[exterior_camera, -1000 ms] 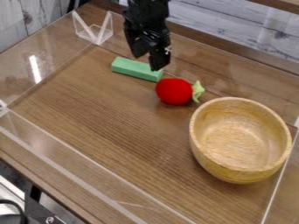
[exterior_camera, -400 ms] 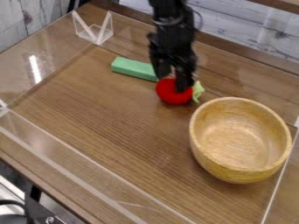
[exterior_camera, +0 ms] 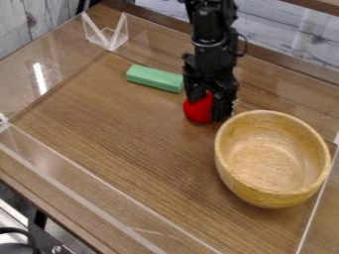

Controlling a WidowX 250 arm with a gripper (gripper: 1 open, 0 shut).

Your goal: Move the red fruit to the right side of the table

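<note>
Mostly hidden, the small bright red fruit (exterior_camera: 197,108) sits between the spread hand (exterior_camera: 208,103)

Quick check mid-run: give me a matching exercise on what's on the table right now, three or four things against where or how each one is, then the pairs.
Things:
1. red fruit
2. green block
3. wooden bowl
4. gripper

States:
A. empty, at the right end of the table
B. open, pointing down around the fruit
C. lying flat, left of the arm
D. partly hidden between the fingers, left of the bowl

Pairs: 1-D, 2-C, 3-A, 4-B
</note>
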